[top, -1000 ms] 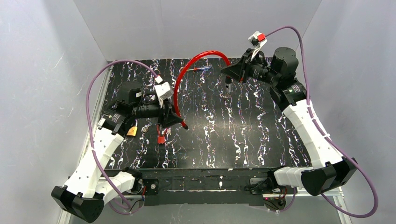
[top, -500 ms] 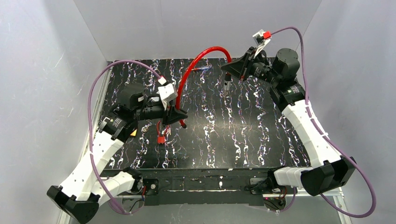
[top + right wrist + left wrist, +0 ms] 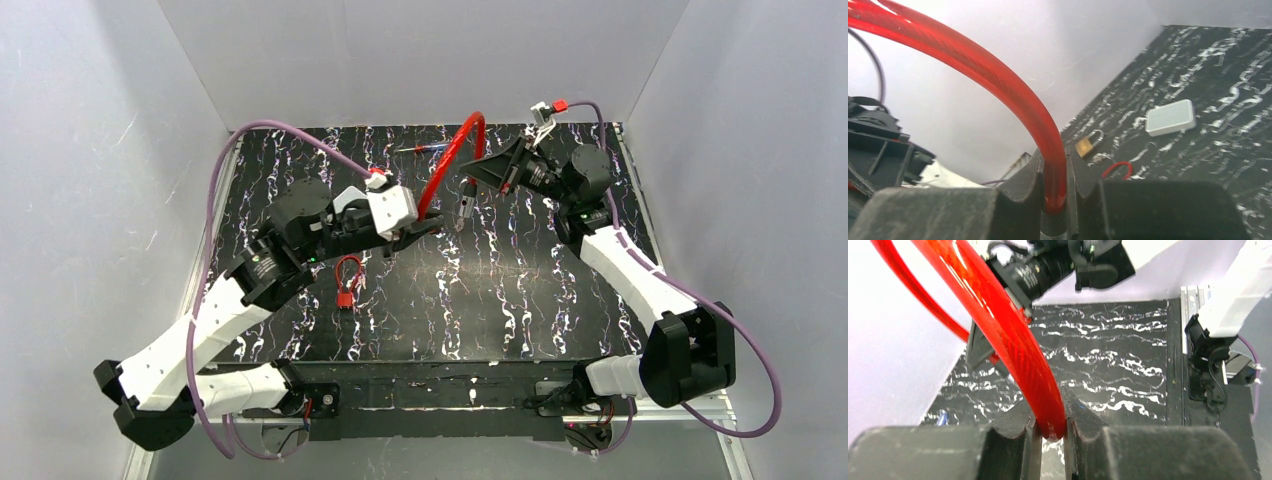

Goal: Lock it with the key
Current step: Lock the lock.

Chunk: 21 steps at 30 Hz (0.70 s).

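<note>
A red cable lock (image 3: 455, 150) arches above the back of the table between both grippers. My left gripper (image 3: 425, 222) is shut on one end of the cable; in the left wrist view the red cable (image 3: 1013, 340) ends right between that gripper's fingertips (image 3: 1053, 415). My right gripper (image 3: 482, 172) is shut on the other end (image 3: 998, 80), just above a dark sleeve (image 3: 1053, 225), and that end's metal piece (image 3: 466, 207) hangs below it. A small blue-and-red item (image 3: 420, 148) lies near the back edge; I cannot tell whether it is the key.
A small red padlock (image 3: 347, 280) lies on the black marbled table (image 3: 520, 310), left of centre. The right wrist view shows a brass padlock (image 3: 1088, 142), a red shackle (image 3: 1118, 170) and a pale grey flat box (image 3: 1170, 117). White walls enclose the table.
The left gripper shut on the cable's free end and carried it up and right, towards the right gripper. The right arm swung left, and the arch narrowed.
</note>
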{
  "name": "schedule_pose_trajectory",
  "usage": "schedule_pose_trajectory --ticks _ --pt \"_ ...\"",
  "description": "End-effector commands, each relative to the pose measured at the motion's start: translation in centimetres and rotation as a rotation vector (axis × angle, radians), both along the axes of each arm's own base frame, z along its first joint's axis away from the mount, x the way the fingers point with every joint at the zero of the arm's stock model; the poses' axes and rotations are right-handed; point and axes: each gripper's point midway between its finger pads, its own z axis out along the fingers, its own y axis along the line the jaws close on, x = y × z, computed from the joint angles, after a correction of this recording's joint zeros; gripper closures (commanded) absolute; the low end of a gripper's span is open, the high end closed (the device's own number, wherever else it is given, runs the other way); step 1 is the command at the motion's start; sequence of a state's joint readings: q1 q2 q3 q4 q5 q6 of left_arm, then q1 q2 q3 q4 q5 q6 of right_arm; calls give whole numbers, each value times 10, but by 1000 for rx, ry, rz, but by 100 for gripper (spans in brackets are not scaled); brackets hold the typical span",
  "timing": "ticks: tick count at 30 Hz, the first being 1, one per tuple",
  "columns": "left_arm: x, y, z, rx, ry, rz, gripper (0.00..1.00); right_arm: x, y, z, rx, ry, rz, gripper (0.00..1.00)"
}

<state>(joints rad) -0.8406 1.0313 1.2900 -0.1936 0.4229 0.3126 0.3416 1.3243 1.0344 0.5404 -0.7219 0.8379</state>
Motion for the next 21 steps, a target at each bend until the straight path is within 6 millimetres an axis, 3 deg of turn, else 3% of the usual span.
schedule_pose_trajectory --ticks 1,8,21 --pt "-6 -17 78 -180 -226 -5 100 -27 -8 49 187 -112 54 99" --pt "-15 -40 93 -204 -248 -49 100 -39 -10 49 252 -92 95 99" --pt "-5 -30 95 -202 -281 27 100 -45 -11 50 292 -96 124 99"
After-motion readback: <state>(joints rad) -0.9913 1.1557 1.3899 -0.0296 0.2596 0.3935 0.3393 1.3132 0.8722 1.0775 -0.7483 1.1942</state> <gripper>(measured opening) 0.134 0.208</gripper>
